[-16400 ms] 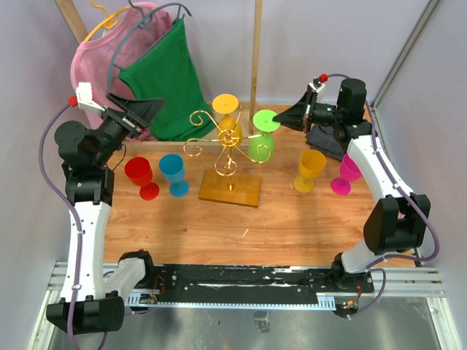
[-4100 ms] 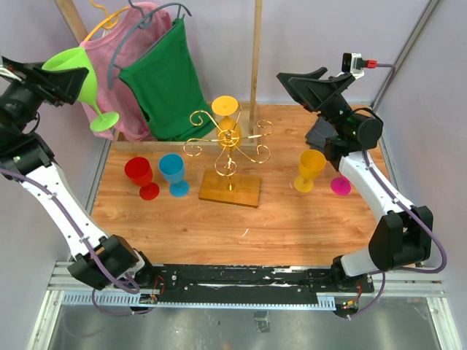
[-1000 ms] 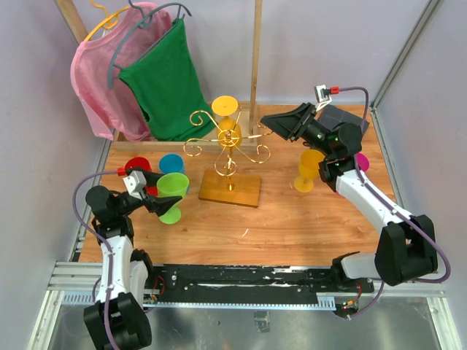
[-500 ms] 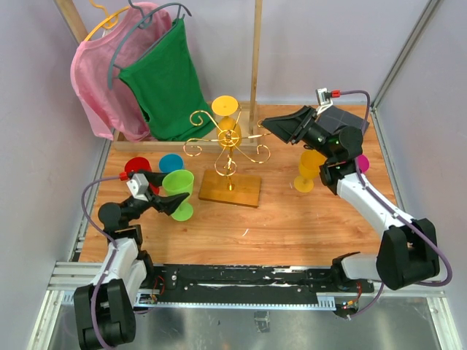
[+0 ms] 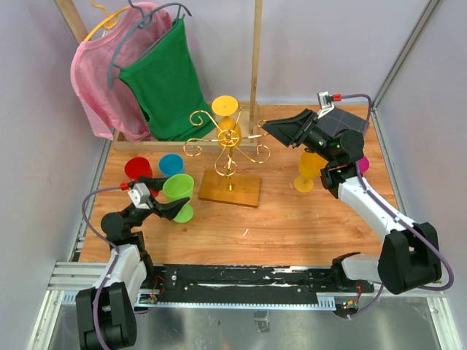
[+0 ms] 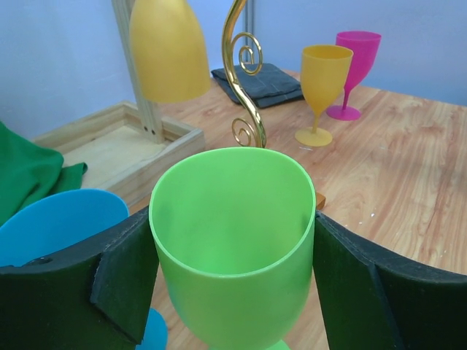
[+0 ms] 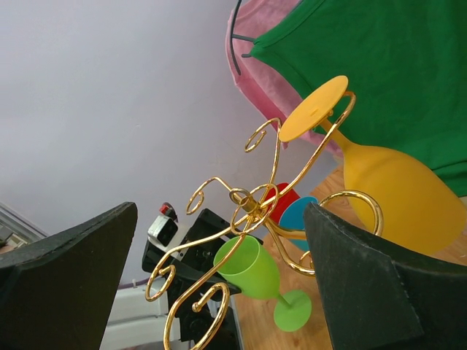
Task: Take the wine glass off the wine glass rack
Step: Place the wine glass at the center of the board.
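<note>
A green wine glass [image 5: 179, 189] stands upright low over the front-left of the table, its foot at or just above the wood. My left gripper [image 5: 174, 194] is shut on its bowl [image 6: 233, 240], with a pad pressed on each side. The gold wine glass rack [image 5: 228, 146] stands mid-table on its light-wood base [image 5: 230, 188]. A yellow wine glass [image 5: 228, 120] hangs upside down from a rear arm [image 7: 394, 193]. My right gripper [image 5: 271, 127] hovers just right of the rack's scrolls [image 7: 252, 200], open and holding nothing.
Red [image 5: 137, 169] and blue [image 5: 171, 164] glasses stand just behind the green one. An orange-yellow glass [image 5: 310, 169] and a magenta one [image 5: 363, 163] stand at right under my right arm, near a dark cloth [image 5: 343, 120]. A clothes frame with shirts [image 5: 160, 73] fills the back left.
The green glass, on the rack at first, was lifted off and carried to the front left; in the last second it shifted slightly right and down. The right gripper barely moved.
</note>
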`<state>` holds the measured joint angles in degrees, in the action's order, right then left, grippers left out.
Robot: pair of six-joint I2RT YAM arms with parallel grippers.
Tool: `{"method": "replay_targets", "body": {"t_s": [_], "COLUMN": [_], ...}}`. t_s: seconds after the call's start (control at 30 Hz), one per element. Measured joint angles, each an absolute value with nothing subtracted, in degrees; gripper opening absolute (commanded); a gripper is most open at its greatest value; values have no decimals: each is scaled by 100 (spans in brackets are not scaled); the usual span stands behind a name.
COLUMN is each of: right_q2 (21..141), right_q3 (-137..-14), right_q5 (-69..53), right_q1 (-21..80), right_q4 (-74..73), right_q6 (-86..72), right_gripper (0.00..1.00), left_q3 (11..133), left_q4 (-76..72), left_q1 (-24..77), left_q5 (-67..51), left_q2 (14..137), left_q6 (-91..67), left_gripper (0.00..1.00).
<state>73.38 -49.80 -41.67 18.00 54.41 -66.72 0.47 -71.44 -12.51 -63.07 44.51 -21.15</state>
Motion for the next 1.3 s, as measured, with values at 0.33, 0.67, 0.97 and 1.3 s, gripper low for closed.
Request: {"method": "replay_targets", "body": {"t_s": [0.33, 0.67, 0.97, 1.3], "right_q2": [7330, 7330, 7330, 7330], "right_q3": [-4928, -4921, -4897, -4827], "right_q5": [-4132, -4132, -4128, -4082], "right_q1": [1800, 1800, 1800, 1800], "right_q4": [5531, 5542, 5575, 5697], "right_q6": [-6635, -6632, -6628, -6626], "right_gripper": [99, 99, 99, 99], "left_q3": [47, 47, 47, 47], "left_q4": [-6853, -6794, -6766, -6759], "left_q1": [-1219, -1037, -862, -738], "left_q5": [-6307, -5983, -5470, -4987], "left_q2": [4451, 4307, 4202, 3924], "left_q6": [-1511, -1938, -2038, -2386], "left_gripper": [78, 78, 77, 77]}}
